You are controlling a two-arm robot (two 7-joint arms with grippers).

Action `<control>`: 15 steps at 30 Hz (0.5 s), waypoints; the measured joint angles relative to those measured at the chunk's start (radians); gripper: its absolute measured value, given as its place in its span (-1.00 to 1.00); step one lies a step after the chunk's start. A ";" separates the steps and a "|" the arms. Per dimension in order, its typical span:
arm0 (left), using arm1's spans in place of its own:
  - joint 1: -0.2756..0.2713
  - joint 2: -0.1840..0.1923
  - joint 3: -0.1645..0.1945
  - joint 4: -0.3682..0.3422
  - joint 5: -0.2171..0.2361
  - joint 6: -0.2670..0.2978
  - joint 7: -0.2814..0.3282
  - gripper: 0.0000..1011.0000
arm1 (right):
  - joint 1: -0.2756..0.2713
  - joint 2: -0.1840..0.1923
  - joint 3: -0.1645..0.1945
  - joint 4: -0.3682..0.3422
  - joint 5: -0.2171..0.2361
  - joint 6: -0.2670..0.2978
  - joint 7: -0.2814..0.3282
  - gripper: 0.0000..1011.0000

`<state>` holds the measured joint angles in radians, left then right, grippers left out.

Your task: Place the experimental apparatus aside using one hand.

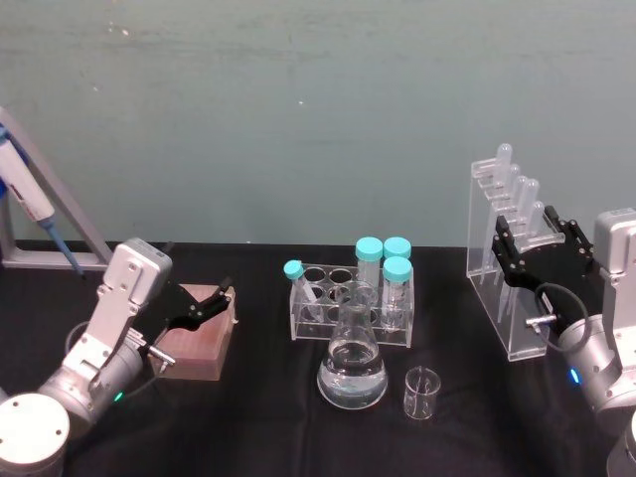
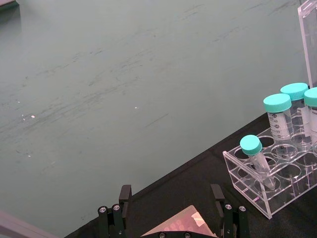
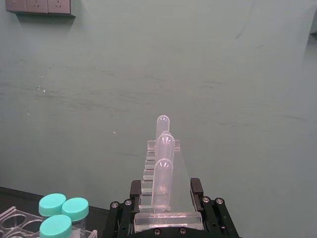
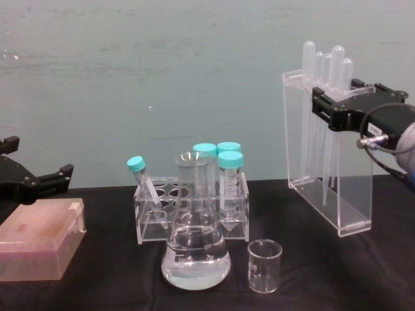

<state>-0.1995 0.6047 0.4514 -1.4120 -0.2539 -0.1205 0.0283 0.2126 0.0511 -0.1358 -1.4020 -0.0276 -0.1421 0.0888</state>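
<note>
The clear acrylic pipette stand (image 1: 494, 204) stands upright at the table's right, holding several plastic pipettes (image 3: 163, 173). My right gripper (image 1: 537, 238) grips its upper part, one black finger pressed on each side of the stand (image 4: 318, 172). Whether its base rests on the cloth I cannot tell. The conical flask (image 1: 352, 376) with clear liquid sits front centre, and the small glass beaker (image 1: 421, 393) stands just right of it. My left gripper (image 1: 214, 301) hovers open at the left, apart from the labware.
A clear rack (image 1: 304, 316) of teal-capped tubes stands behind the flask. A pink box (image 1: 199, 343) lies under my left gripper. A blue and white pipettor (image 1: 30, 199) leans at the far left. Black cloth covers the table, with a green wall behind.
</note>
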 joint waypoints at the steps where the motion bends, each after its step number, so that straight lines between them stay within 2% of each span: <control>1: 0.000 0.000 0.000 0.000 0.000 0.000 0.000 0.98 | 0.001 0.001 0.001 0.001 0.000 -0.002 0.000 0.20; 15: 0.000 0.000 0.000 0.000 0.000 0.000 0.000 0.98 | 0.012 0.015 0.029 0.023 0.016 -0.031 0.008 0.20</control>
<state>-0.1995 0.6047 0.4514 -1.4120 -0.2539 -0.1206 0.0283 0.2250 0.0658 -0.1070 -1.3794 -0.0113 -0.1733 0.0971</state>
